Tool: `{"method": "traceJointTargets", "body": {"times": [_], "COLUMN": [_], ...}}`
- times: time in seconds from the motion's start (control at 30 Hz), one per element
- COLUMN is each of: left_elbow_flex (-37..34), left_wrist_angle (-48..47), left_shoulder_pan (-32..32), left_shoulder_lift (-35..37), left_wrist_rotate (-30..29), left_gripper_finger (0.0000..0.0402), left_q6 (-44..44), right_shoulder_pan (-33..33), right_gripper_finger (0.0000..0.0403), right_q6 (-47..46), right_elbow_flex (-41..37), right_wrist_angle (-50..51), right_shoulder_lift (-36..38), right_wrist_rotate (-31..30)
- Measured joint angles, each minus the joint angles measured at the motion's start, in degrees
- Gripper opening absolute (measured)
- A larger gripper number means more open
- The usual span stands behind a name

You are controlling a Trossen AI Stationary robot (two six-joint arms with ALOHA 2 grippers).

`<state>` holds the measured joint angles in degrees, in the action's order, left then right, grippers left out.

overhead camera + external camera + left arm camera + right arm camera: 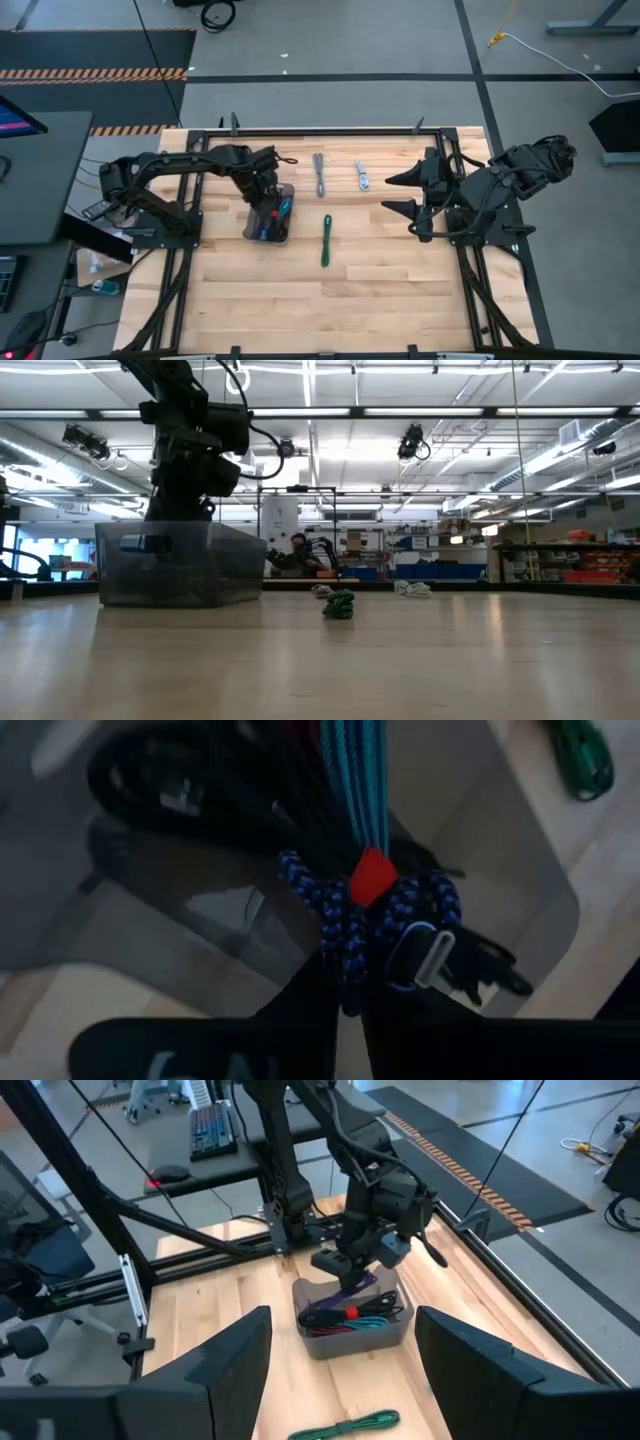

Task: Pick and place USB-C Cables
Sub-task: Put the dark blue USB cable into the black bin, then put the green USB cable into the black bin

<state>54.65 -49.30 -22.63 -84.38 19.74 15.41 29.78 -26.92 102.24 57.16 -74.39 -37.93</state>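
My left gripper (268, 200) is over the grey tray (252, 232) at the table's left middle, shut on a purple braided cable bundle (345, 935). Teal (355, 780) and black cables (170, 795) and a red tie (372, 877) lie in the tray under it. A grey cable (320, 173) and a silver one (362, 176) lie flat near the far edge. A green cable (326, 240) lies at the middle. My right gripper (398, 193) is open at the table's right, touching nothing. My left gripper pinches the purple cable bundle between its two fingers (300, 1010), at a looped part (345, 982) next to a silver plug (432, 955). The fingers come from above, pointing down into the tray. Whether the cable's lower end rests on the cables below, I cannot tell.
The tray's clear walls (180, 565) stand around my left gripper. Bare wood stretches from the green cable (340, 604) to the near edge. A black frame (330, 130) runs along the table's far edge. A person sits far behind the table (296, 550).
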Motion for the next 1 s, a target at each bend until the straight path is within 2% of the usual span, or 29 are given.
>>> {"method": "traceJointTargets", "body": {"times": [0.27,0.53,0.8,1.0], "left_elbow_flex": [0.7,7.3,25.6,41.7], "left_wrist_angle": [3.2,-2.0,-10.8,-14.2], "left_shoulder_pan": [0.3,-0.8,-0.3,3.9], "left_shoulder_lift": [0.0,0.0,0.0,0.0], "left_wrist_rotate": [-0.1,0.0,-0.4,-6.6], "left_gripper_finger": [0.015,0.0202,0.0208,0.0204], "left_q6": [0.0,1.1,1.9,0.5], "right_shoulder_pan": [0.0,0.0,-1.1,-4.0], "right_gripper_finger": [0.0254,0.0254,0.0254,0.0254], "right_q6": [0.0,0.0,-1.7,-1.9], "right_elbow_flex": [0.0,0.0,0.0,0.0], "right_wrist_angle": [-0.9,0.3,5.0,7.0], "right_shoulder_lift": [0.0,0.0,-2.3,-6.1], "right_wrist_rotate": [0.0,0.1,0.3,1.7]}}
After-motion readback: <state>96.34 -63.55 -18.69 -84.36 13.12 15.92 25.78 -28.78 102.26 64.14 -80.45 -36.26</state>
